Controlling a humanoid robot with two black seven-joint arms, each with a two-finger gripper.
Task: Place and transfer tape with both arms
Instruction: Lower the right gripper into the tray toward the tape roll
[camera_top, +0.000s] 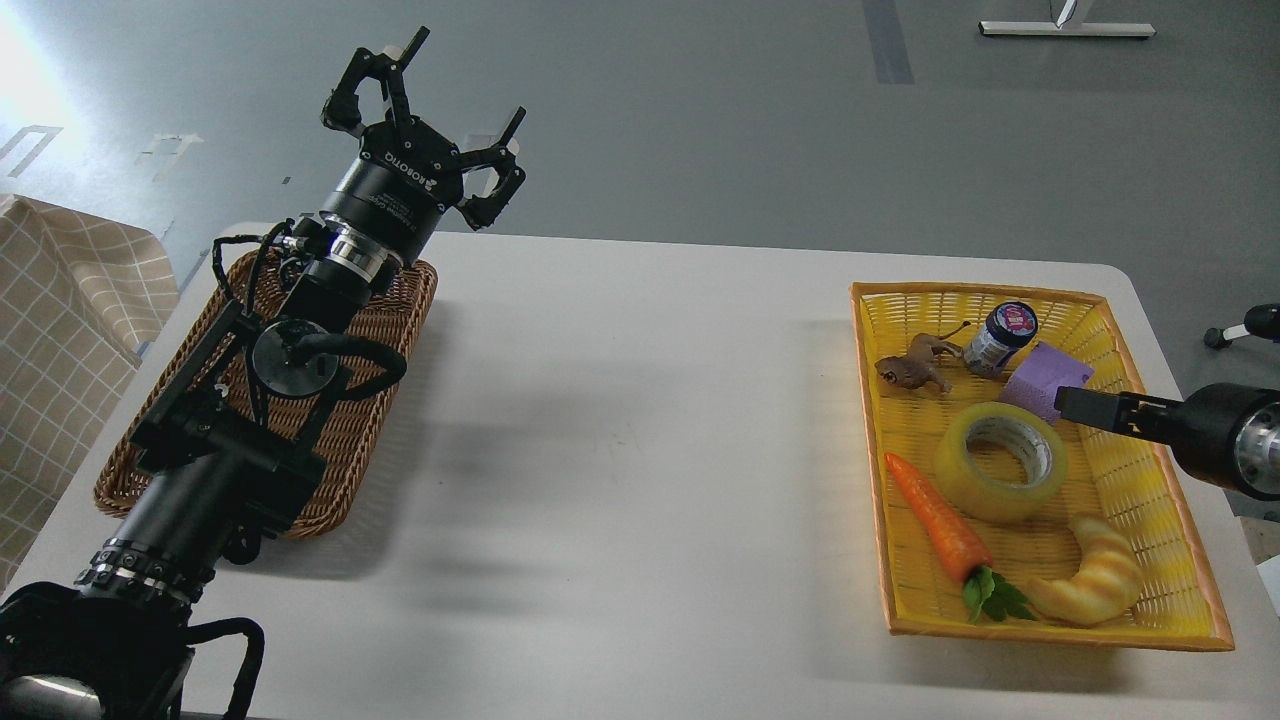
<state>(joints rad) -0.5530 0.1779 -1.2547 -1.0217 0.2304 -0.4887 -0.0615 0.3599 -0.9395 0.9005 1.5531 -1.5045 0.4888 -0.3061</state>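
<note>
The tape, a translucent yellow roll with a grey-white core, lies flat in the middle of the yellow basket at the right of the table. My right gripper comes in from the right edge and hangs just right of and above the roll, over the basket; it is seen edge-on, so its fingers cannot be told apart. My left gripper is open and empty, raised high beyond the far end of the brown wicker basket.
In the yellow basket lie a purple block, a small jar, a brown toy animal, a carrot and a croissant. The white table stretches between the baskets. A checked cloth hangs at left.
</note>
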